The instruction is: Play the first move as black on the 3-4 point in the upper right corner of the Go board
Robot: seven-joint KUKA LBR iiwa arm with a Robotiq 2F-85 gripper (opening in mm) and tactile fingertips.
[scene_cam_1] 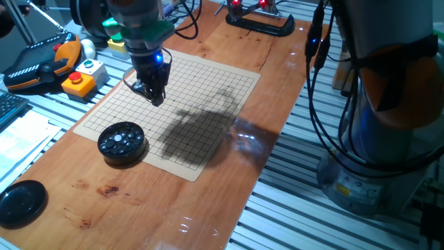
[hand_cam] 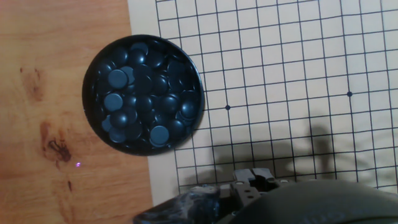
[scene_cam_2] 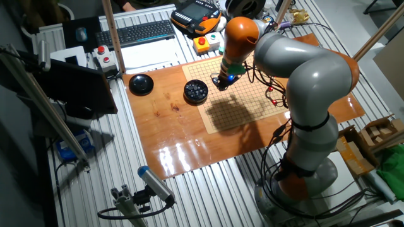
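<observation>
Beside board (scene_cam_1: pixel 208 111): stone bowl (scene_cam_1: pixel 121 142), lid (scene_cam_1: pixel 21 203).

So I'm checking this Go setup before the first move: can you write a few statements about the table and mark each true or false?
1. The bowl is full of dark stones. True.
2. The board already has a stone on it. False: no stone shows on its grid.
3. The gripper hangs over the board. True.
4. The lid sits on the bowl. False: it lies apart on the wooden table.
5. The bowl stands in the middle of the board. False: it overlaps only the board's edge.
</observation>
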